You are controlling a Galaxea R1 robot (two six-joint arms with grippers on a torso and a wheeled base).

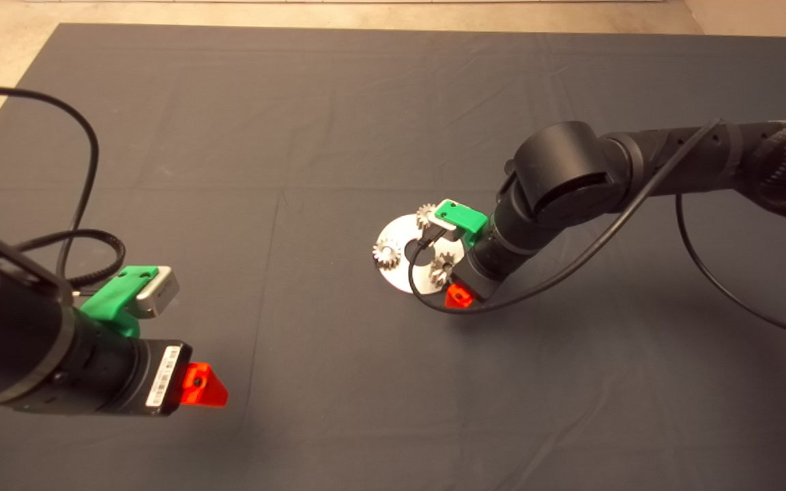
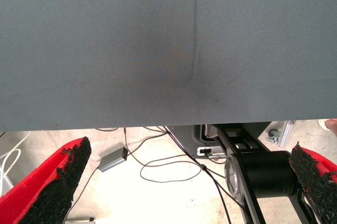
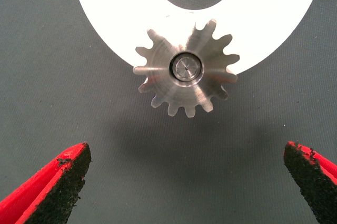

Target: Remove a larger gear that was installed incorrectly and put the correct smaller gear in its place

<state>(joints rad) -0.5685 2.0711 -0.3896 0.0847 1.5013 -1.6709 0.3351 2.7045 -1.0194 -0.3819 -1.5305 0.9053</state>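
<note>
Surface point(image 1: 297, 136): dark grey mat, plain, faint creases; ring plate point(image 1: 400, 235): bright silver-white; gears on it: grey steel, the nearest one point(image 3: 185, 70) with a brushed sheen; both pincers: black bodies, green camera mounts, red fingers point(image 3: 50, 184), black pads; arms and cables: black.

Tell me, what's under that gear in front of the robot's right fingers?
The gear sits on the rim of a white ring-shaped plate, on a pin through its centre. Its outer teeth overhang the dark mat. What is directly beneath it is covered.

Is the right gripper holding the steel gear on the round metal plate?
No, the right gripper is open, its fingers clear of the gear on the plate.
</note>
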